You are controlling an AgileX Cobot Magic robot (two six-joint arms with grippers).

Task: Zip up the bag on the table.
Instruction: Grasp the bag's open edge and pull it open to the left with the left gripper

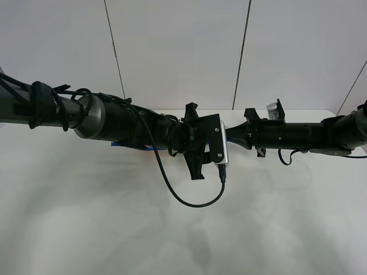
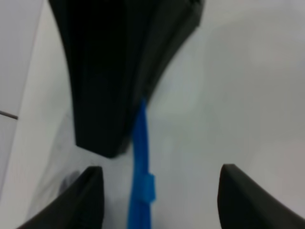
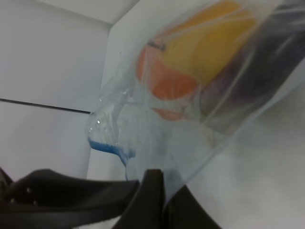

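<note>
From the high camera the clear, crinkly plastic zip bag is almost wholly hidden beneath the left arm. It lies toward the far side of the large, plain white table, and only a short length of its blue edge and a faint orange tint show below the arm. The right arm reaches in from the other side. The two wrists meet over the bag, so neither gripper's tips can be made out there. The left wrist view is badly blurred. It shows the left gripper with its dark fingers spread wide and holding nothing. The blue zipper strip runs between them, with a small blue slider on it. The strip's far end vanishes under a black blurred bulk. In the right wrist view the right gripper is pinched together on the bag's clear edge, just beside the strip's end. Orange, yellow and dark contents show through the plastic, cut off by the frame.
</note>
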